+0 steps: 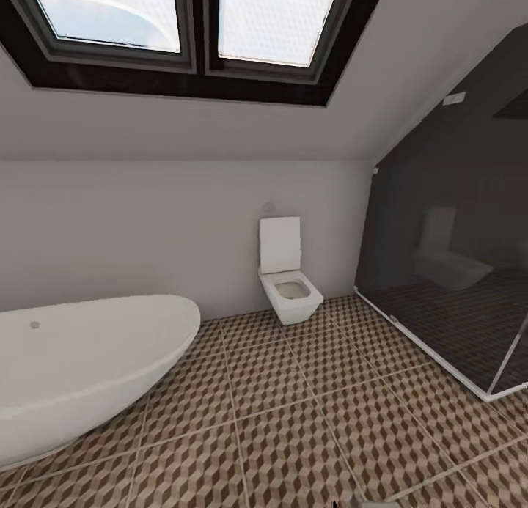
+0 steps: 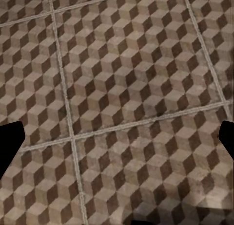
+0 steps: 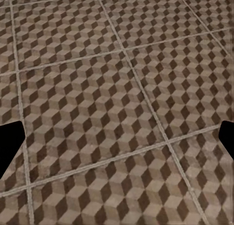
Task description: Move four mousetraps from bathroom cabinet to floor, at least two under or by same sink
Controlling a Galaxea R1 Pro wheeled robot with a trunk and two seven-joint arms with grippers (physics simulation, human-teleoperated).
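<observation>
in transit | bathroom floor [image 1: 308,420] ahead, bathtub [image 1: 81,361] left, toilet [image 1: 290,284] | both grippers spread, empty | turn the base, find cabinet

Bathtub [image 1: 81,369] cut off at left edge, glass shower enclosure [image 1: 455,288] cropped at right, window [image 1: 191,24] cropped above

The right wrist camera looks down on the bathroom floor [image 3: 117,88], laid in large square tiles printed with a cube pattern in brown, beige and white. Pale grout lines [image 3: 146,101] cross between the tiles. The two dark fingertips [image 3: 9,144] of the right claw [image 3: 117,144] sit at opposite edges, spread wide apart, with bare tile between them.
</observation>
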